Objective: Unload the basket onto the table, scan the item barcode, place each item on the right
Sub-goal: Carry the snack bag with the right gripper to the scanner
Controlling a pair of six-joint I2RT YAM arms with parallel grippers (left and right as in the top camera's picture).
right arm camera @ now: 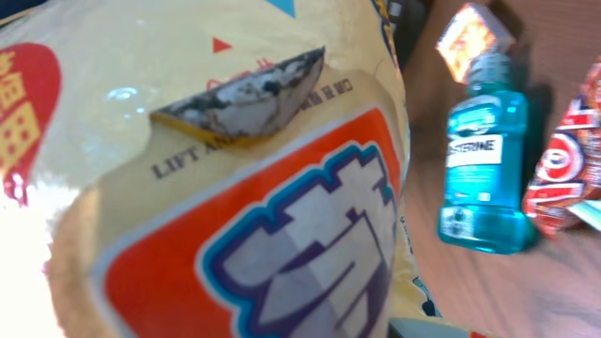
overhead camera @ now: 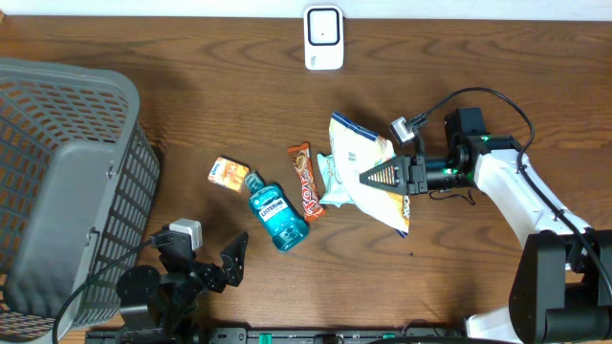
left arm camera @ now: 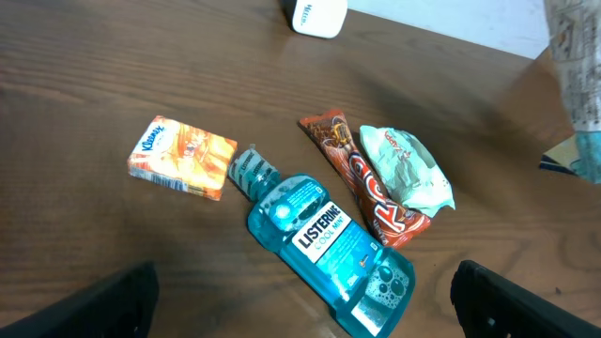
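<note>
Brown wooden surface (overhead camera: pixel 478 57), white wall (overhead camera: pixel 478 8) behind.
The right gripper (overhead camera: pixel 368 178) pinches the bag (overhead camera: pixel 359 143); left gripper (overhead camera: pixel 208 256) spread, well apart.

Room is tight around the mouthwash bottle (overhead camera: pixel 277 216) — tissue pack (overhead camera: pixel 229 173) just left of it, candy bar (overhead camera: pixel 306 181) just right, snack bag (overhead camera: pixel 368 172) beyond that. Far left the basket (overhead camera: pixel 67 191) blocks. Behind the bottle, toward the scanner (overhead camera: pixel 324 37), the surface (overhead camera: pixel 220 86) lies open.

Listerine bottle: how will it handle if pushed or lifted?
The bottle lies on its side and looks flat-sided, so it probably slides rather than rolls. It seems mostly full of blue liquid, so likely heavy for its size. The smooth rigid plastic may slip.
</note>
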